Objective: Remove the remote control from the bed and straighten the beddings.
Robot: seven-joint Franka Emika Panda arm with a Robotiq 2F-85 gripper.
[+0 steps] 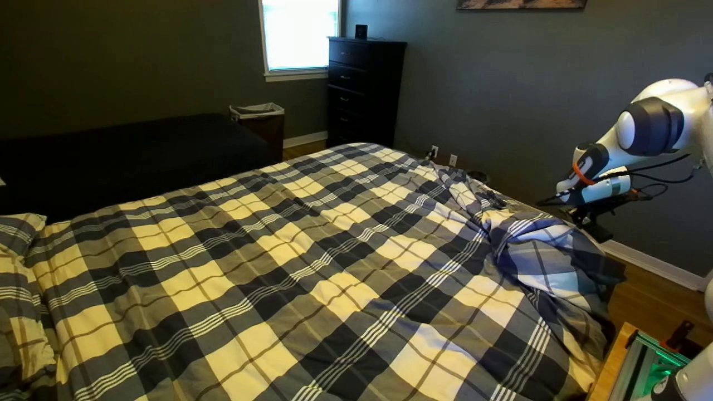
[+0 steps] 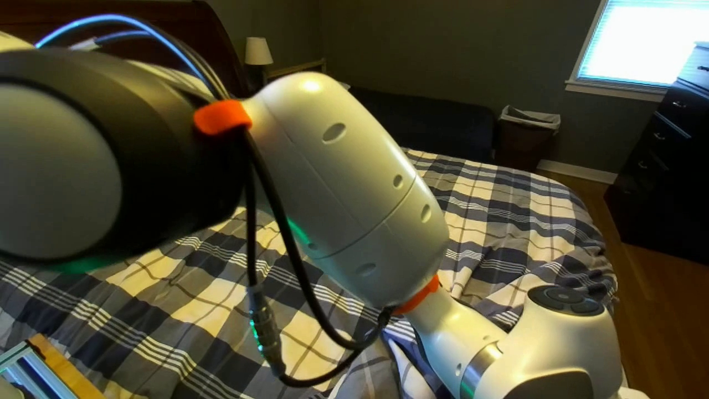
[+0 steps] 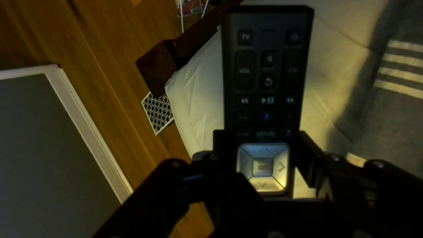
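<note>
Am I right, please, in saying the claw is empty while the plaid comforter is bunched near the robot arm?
The claw is not empty: the wrist view shows it gripping the remote control. The plaid comforter is indeed bunched near the robot arm.

In an exterior view, the robot arm (image 2: 343,188) is glossy creamy white with shallow oval recesses. At nine o'clock, a black joint housing (image 2: 171,183) borders a pale grey disc (image 2: 52,172). Orange straps (image 2: 224,117) show at ten and five o'clock, the latter near a silver ring (image 2: 479,361); black cables (image 2: 251,249) meet a ribbed metal connector (image 2: 265,327) at seven. In the wrist view, the gripper (image 3: 262,152) at five o'clock is black with round screw heads (image 3: 335,158).
</note>
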